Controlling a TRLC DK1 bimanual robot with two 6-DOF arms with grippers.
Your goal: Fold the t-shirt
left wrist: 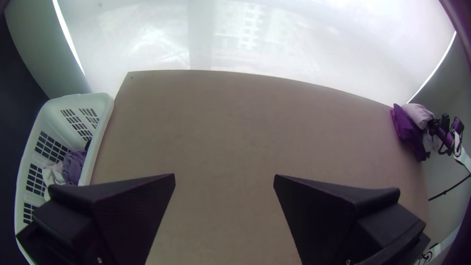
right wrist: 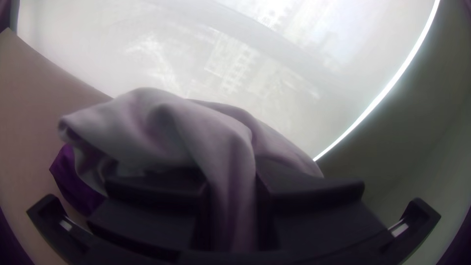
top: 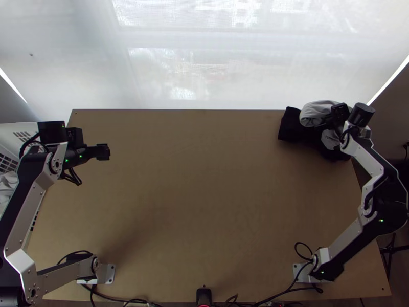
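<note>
At the right gripper (top: 328, 121), grey cloth (top: 313, 112) is partly hidden.

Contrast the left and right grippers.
The left gripper has its fingers spread, nothing between them; the right gripper pinches pale cloth. The left gripper is over the left of the table; the right gripper is at its far right corner. Both have wide black fingers.

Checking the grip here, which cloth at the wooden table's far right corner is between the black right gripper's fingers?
The pale grey, bunched cloth, pinched by the right gripper; the dark cloth lies partly beneath it.
</note>
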